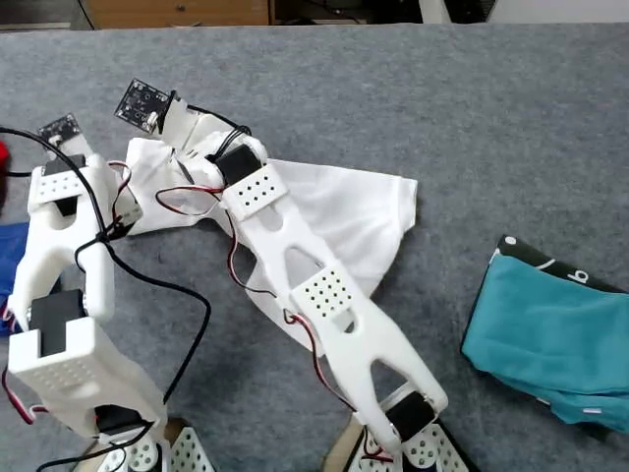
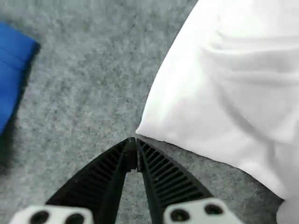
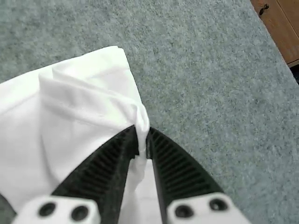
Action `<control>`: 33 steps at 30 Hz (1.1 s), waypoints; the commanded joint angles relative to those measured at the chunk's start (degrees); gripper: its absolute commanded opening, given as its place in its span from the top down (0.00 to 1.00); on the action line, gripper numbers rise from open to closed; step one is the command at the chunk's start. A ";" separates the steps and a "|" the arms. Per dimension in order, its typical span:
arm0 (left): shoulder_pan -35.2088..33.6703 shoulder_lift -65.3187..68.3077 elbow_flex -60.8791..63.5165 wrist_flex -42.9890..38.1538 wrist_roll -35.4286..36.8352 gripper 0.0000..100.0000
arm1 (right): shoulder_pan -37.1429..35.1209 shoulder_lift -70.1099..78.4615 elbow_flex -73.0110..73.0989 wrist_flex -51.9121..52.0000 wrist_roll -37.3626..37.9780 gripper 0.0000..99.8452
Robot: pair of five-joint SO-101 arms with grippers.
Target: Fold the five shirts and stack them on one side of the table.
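A white shirt (image 1: 344,211) lies crumpled on the grey table (image 1: 442,108), partly under the long right arm. My right gripper (image 3: 142,140) is shut on a raised fold of the white shirt (image 3: 70,121) near its far left corner. My left gripper (image 2: 136,147) is shut, its tips empty, just short of the very corner of the white shirt (image 2: 224,84) close to the table. A folded teal shirt (image 1: 550,334) lies on top of a dark one (image 1: 521,254) at the right edge.
A blue shirt (image 2: 11,70) lies at the table's left edge (image 1: 8,251), close to the left arm. Wooden furniture (image 1: 177,12) stands behind the table. Bare grey table stretches across the back and the middle right.
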 commanded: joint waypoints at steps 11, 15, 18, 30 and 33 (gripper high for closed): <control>1.41 -3.12 -2.64 -1.41 2.73 0.98 | 1.98 -5.76 -2.95 -1.14 -1.85 1.00; 3.69 -2.68 -2.20 -4.57 4.66 0.98 | 2.51 -5.76 -2.95 -1.32 -1.85 1.00; 4.66 -2.59 -0.70 -9.23 4.75 0.98 | 2.95 -5.76 -2.95 -1.41 -2.37 1.00; 4.57 -1.36 1.85 -13.45 4.75 0.98 | 3.38 -5.41 -2.95 -2.20 -3.87 1.00; 4.31 0.84 2.37 -13.36 4.75 0.98 | 3.56 -5.67 -2.95 -2.11 -4.75 1.00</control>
